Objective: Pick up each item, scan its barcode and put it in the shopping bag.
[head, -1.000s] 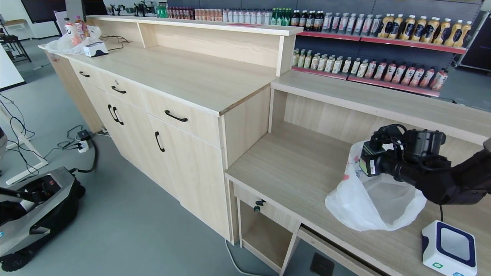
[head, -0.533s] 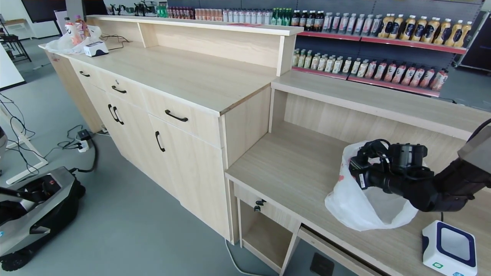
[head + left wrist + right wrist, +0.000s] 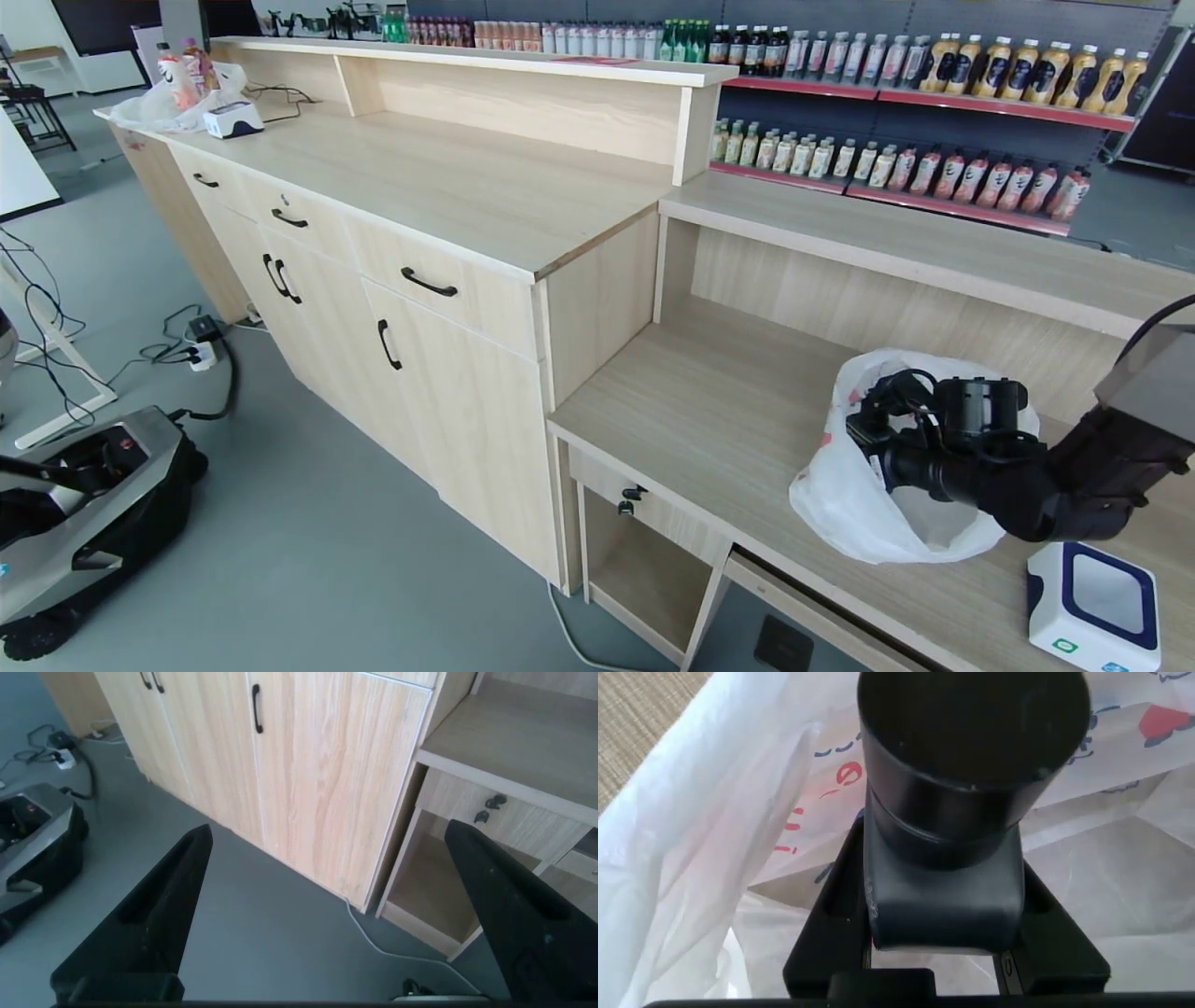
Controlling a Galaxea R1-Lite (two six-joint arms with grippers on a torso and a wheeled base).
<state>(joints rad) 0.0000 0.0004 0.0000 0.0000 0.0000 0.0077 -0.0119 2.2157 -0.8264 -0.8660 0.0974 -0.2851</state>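
A white plastic shopping bag (image 3: 840, 495) lies open on the low counter (image 3: 709, 411). My right gripper (image 3: 882, 439) is inside the bag's mouth, starting to open around a black bottle (image 3: 868, 425). In the right wrist view the black bottle (image 3: 962, 793), with its wide round cap and dark grey body, sits between the fingers (image 3: 817, 952), with the shopping bag (image 3: 710, 831) all around it. A white barcode scanner (image 3: 1092, 602) with a blue rim stands to the right of the bag. My left gripper (image 3: 327, 915) hangs open above the grey floor beside the cabinet, with nothing in it.
A tall cabinet counter (image 3: 448, 177) with drawers stands to the left. Shelves of drink bottles (image 3: 896, 163) run behind the counter. At the far end stand another bag with bottles (image 3: 173, 93) and a second scanner (image 3: 231, 119). Cables and a power strip (image 3: 201, 341) lie on the floor.
My right gripper has gone down and a little left with the black bottle, from above the bag into its mouth. The left arm has not visibly moved.
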